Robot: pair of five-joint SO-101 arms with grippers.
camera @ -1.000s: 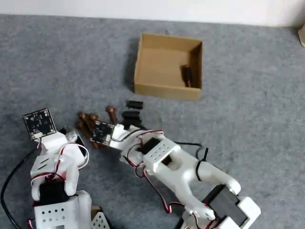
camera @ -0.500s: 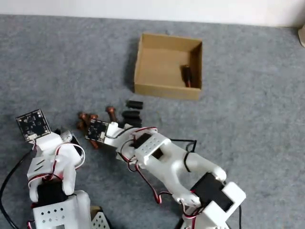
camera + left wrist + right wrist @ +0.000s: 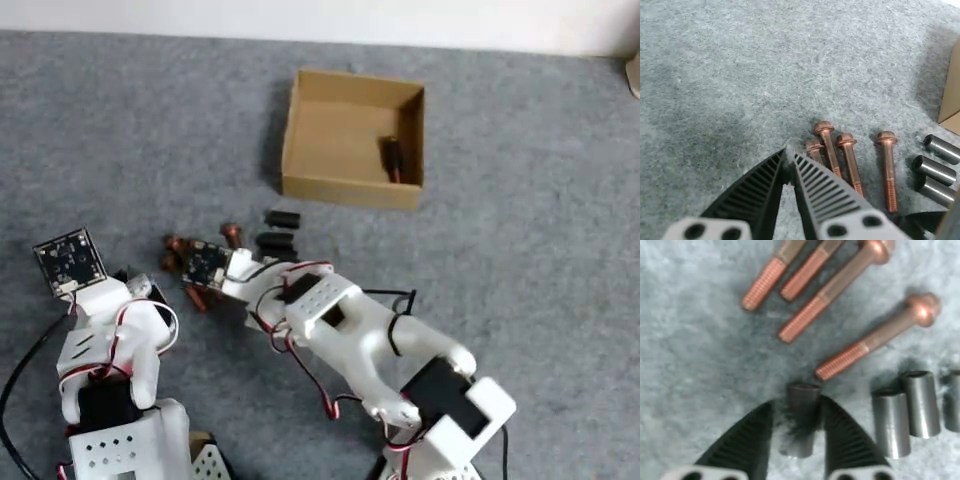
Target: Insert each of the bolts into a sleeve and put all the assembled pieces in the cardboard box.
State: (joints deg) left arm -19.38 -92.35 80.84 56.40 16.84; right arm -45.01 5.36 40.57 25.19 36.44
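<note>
Two SO-101 arms over a grey carpet [image 3: 520, 230], where we see four copper bolts [image 3: 850, 160] lying roughly parallel, close together, w/ a row of sleeves beside them. The right gripper [image 3: 797, 405] is down at carpet level, fingers apart, one on each side of a dark sleeve [image 3: 800, 422] that lies flat on the carpet. We can't tell whether the fingers actually press on it or just flank it. The threaded tip of the nearest bolt [image 3: 877, 335] sits just beside that sleeve's open end, not inside it. Three other sleeves [image 3: 890, 422] lie next to each other to one side, apart from the gripper. The left gripper [image 3: 788, 152] has its ribbed fingers drawn together at the tips w/ nothing btwn them. It hangs well above the carpet, off to the left of the bolts. From the high view, the right arm [image 3: 340, 320] stretches across from the near right corner, its wrist above the spot where bolts and sleeves meet. The left arm [image 3: 110, 350] stands at the near left, just beside the bolt cluster. The cardboard box [image 3: 300, 130] sits open-topped on the far side of the parts, a short way beyond the sleeves. One assembled piece [image 3: 393, 160] lies inside it, against the wall on the robot's right. All four bolts on the carpet are bare, none yet in a sleeve.
</note>
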